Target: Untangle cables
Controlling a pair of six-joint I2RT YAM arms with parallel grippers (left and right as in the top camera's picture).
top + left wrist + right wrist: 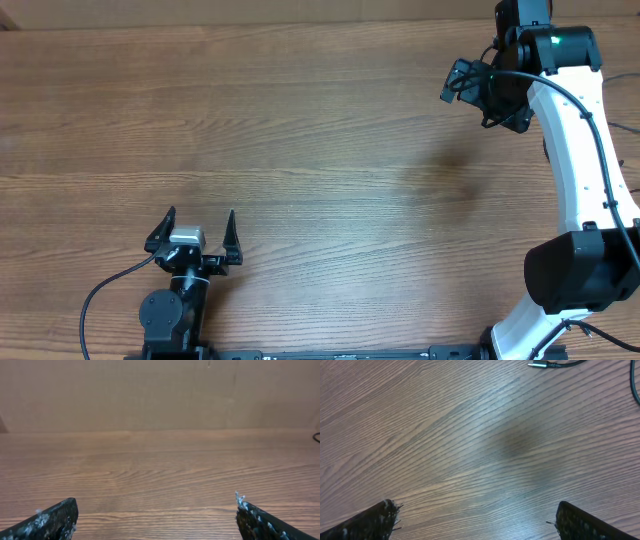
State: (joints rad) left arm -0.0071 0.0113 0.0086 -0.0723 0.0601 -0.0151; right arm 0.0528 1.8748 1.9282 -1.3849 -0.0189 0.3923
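One thin black cable with a silver plug tip (540,365) lies on the wood at the top edge of the right wrist view, and another black cord (636,385) curves along that view's right edge. Both lie well away from my right gripper (475,505), which hangs open over bare wood. In the overhead view black cables show by both arms, and the right gripper (470,85) is raised at the far right. My left gripper (200,213) rests near the front left, open, with only bare table between its fingers (60,517).
The wooden table (300,130) fills the overhead view. The white right arm (575,160) rises along the right side from its base. A brown wall (160,390) stands behind the table's far edge in the left wrist view.
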